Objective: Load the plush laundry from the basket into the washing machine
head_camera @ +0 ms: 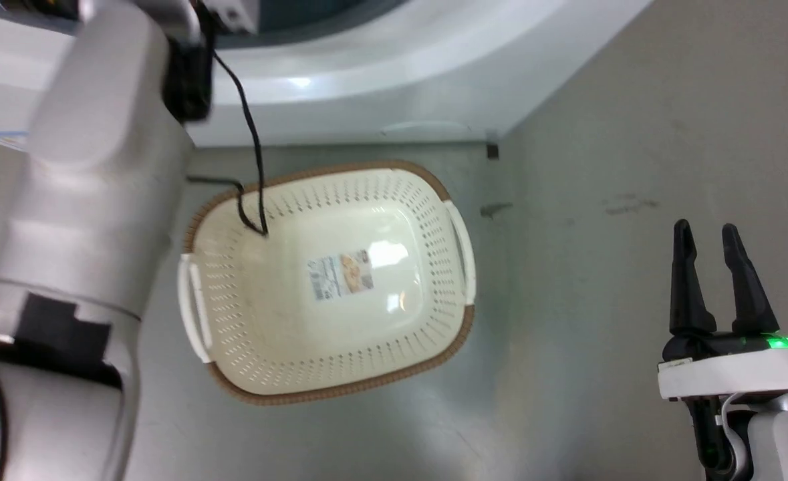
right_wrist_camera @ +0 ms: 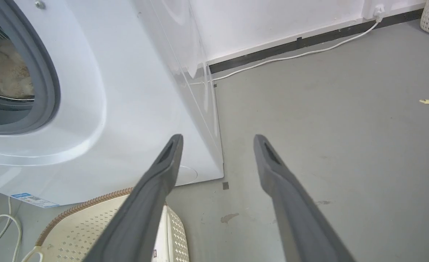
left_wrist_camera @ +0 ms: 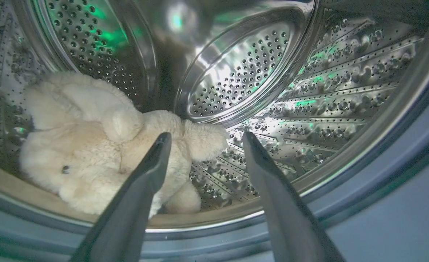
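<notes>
Left gripper (left_wrist_camera: 206,134) is held open, empty — plush (left_wrist_camera: 90,145) is lodged lower left in washer (left_wrist_camera: 345,91), basket (head_camera: 267,374) left bare; right gripper (head_camera: 706,227) is spread — loading judged done.

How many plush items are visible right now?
1. The plush laundry lies inside the washing machine; the basket holds none. Others could be hidden behind it.

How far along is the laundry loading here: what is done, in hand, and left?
Done: the basket holds just its paper label, and the plush toy lies in the drum of the washing machine. In hand: nothing; the left gripper is open at the drum's mouth, the right gripper open above the floor. Left: probably just pulling the left arm out.
</notes>
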Robot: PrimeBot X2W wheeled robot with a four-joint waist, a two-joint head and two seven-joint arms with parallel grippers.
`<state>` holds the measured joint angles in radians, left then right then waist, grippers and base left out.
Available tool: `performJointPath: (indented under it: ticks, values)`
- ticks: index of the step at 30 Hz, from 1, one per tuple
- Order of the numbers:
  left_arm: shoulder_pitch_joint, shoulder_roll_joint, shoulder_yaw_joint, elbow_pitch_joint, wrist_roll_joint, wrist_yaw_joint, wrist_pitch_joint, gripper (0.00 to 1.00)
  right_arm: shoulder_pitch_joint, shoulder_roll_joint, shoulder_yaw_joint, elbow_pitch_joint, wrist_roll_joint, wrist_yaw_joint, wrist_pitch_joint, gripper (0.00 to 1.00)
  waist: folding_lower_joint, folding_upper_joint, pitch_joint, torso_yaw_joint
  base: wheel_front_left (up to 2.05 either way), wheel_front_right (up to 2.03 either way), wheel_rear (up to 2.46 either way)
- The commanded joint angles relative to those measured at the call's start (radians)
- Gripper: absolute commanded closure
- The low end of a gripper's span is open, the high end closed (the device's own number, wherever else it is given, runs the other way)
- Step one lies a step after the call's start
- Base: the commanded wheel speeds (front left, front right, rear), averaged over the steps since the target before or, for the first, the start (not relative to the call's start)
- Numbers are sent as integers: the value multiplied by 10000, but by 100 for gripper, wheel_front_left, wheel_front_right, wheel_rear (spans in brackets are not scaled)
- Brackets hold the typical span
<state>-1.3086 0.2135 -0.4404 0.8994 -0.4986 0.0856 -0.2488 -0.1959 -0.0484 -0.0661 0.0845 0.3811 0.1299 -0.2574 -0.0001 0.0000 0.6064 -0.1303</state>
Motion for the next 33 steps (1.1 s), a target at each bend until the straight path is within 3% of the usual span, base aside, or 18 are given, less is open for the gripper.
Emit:
performJointPath:
  ticks: [1, 15, 19, 33]
  values:
    - [353, -75, 28, -17, -113, 10, -97, 0, -45, -18, -66, 67, -72, 8, -43, 0, 1, 0, -448, 307, 0, 0, 0]
    - [3445, -222, 855, -1204, -433, 197, -127, 0, 614, -18, -312, 314, -282, 8, 164, 0, 1, 0, -2622, 1003, 0, 0, 0]
    - [4892, -145, 1229, -2226, -159, 465, -128, 0, 1043, -18, -332, 359, -312, 8, 299, 0, 1, 0, -3542, 1182, 0, 0, 0]
    - [8467, -2, 2009, -5204, 612, 1089, -129, 0, 2123, -18, -338, 281, -171, 8, 535, 0, 1, 0, -5273, 1543, 0, 0, 0]
